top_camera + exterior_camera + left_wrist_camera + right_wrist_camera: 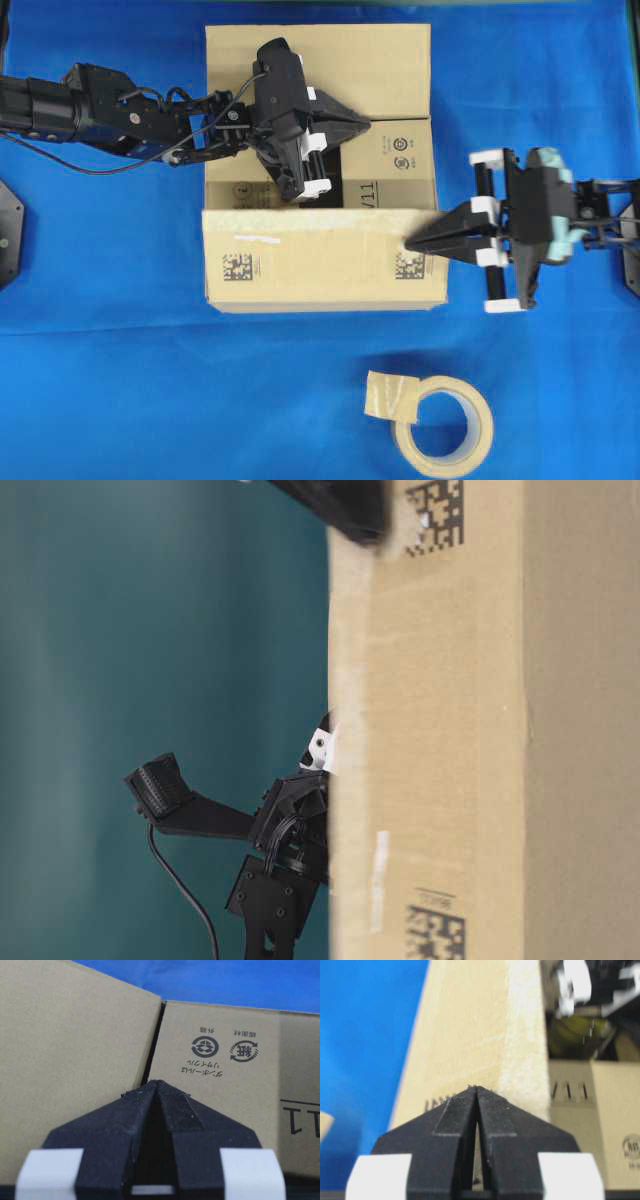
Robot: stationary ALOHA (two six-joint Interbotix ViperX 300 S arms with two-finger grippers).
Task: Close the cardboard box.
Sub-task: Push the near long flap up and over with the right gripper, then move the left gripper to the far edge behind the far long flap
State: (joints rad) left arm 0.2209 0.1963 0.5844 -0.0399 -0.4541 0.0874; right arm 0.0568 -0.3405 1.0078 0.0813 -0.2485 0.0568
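1. Brown corrugated cardboard box sits at the centre of the blue table, toward the far edge in the overhead view.
2. Far flap lies folded back from the opening; an inner flap printed with recycling marks and Japanese text shows beside it.
3. Near flap carries two black square code marks and a small white strip. It is not flat: the table-level view shows it as a steep cardboard wall filling the right of that view.
4. Left tool is over the box top, fingertips together and empty, pointing at the seam between the far flap and the printed inner flap. Whether the tips touch the cardboard cannot be told.
5. Right tool comes in from the right, fingertips together and empty, tip at the right end of the near flap beside a code mark. Actual contact cannot be told.
6. Beige tape roll lies flat on the table near the front edge, well apart from the box, loose end turned up.
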